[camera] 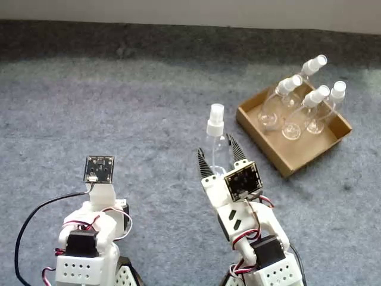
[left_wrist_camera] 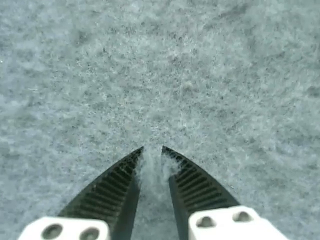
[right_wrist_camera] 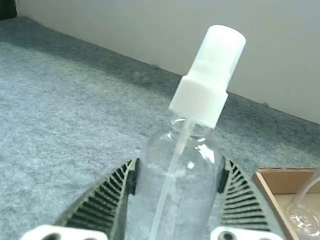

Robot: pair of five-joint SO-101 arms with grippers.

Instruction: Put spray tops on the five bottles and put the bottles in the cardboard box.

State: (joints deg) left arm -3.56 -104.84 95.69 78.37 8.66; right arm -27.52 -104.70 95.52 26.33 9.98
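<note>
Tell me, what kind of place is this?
Probably a robot practice table: a grey felt-like mat, the right arm holding a spray bottle in its jaws, and a cardboard box with four more bottles.

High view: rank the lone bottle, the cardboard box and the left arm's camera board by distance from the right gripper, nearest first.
1. lone bottle: held between the fingers of the right gripper.
2. cardboard box: off to the gripper's right.
3. left arm's camera board: far across on the left side.
</note>
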